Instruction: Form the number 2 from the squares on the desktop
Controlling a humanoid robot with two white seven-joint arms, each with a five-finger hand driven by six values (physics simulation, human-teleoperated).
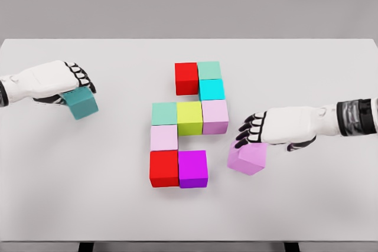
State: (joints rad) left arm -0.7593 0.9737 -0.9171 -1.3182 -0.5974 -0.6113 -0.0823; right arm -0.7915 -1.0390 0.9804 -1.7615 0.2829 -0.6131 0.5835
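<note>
**Ana:** Between the two sets of fingers, mid-counter (53,205), sits the half-built 2: a red cube (186,78) and a mint cube (209,69) form the top bar, a cyan cube (211,90) drops down the right side, then a green cube (164,113), a yellow-green cube (189,117) and a pale pink cube (215,115) make the middle bar. A light pink cube (163,137) goes down the left, and a second red cube (163,168) and a magenta cube (193,169) start the bottom bar.

**Ben:** And the hands?

**Ana:** The right hand (277,128) has its fingers curled over an orchid cube (248,159), which sits tilted just beside the magenta one. The left hand (56,79) has its fingers wrapped on a teal cube (81,103), well off to the far side from the figure.

**Ben:** What could go wrong?

**Ana:** I'd say the orchid cube is the risk. It's skewed, so if it is pushed in at that angle, a corner could nudge the magenta cube or the pale pink one above and break the bars. It could also pivot in such a shallow grip. The teal cube, I'd guess, belongs at the top bar's open end; coming in low, it could knock the red cube.

**Ben:** Any writing?

**Ana:** None; every visible face is a plain colour.
</note>
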